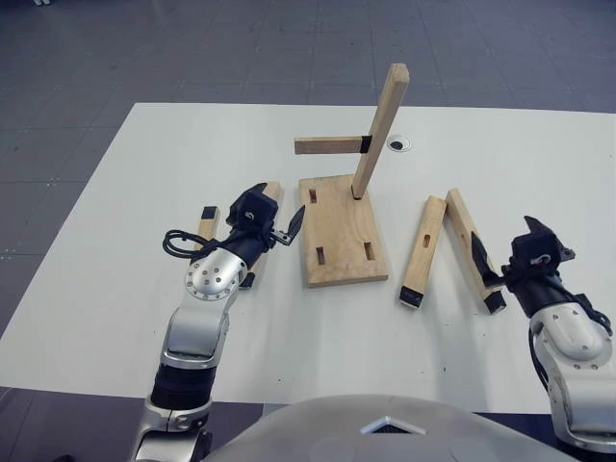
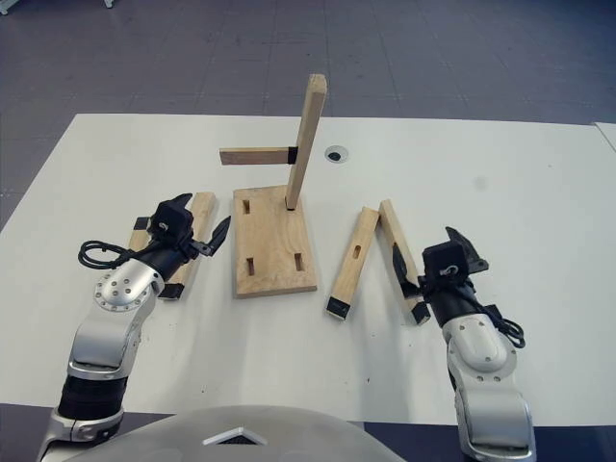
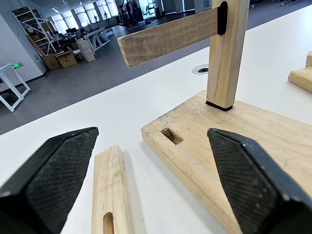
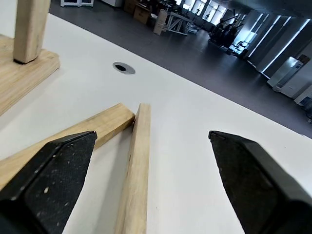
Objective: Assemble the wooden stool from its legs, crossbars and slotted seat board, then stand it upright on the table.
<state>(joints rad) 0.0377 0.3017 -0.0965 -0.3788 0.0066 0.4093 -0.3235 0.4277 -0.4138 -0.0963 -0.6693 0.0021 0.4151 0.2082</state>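
Note:
The slotted seat board (image 1: 339, 234) lies flat mid-table. One leg (image 1: 381, 127) stands upright in its far right slot, and a crossbar (image 1: 327, 145) sticks out from that leg toward the left. Two loose legs (image 1: 423, 250) (image 1: 473, 247) lie in a narrow V to the board's right. More wooden pieces (image 1: 207, 222) lie left of the board. My left gripper (image 1: 276, 218) is open just left of the board, over a slotted piece (image 3: 110, 187). My right gripper (image 1: 508, 246) is open low over the outer loose leg (image 4: 134, 165), holding nothing.
A round cable hole (image 1: 398, 143) sits in the white table (image 1: 125, 241) behind the upright leg. Bare tabletop runs along the front edge and the far left. Dark floor lies beyond the far edge.

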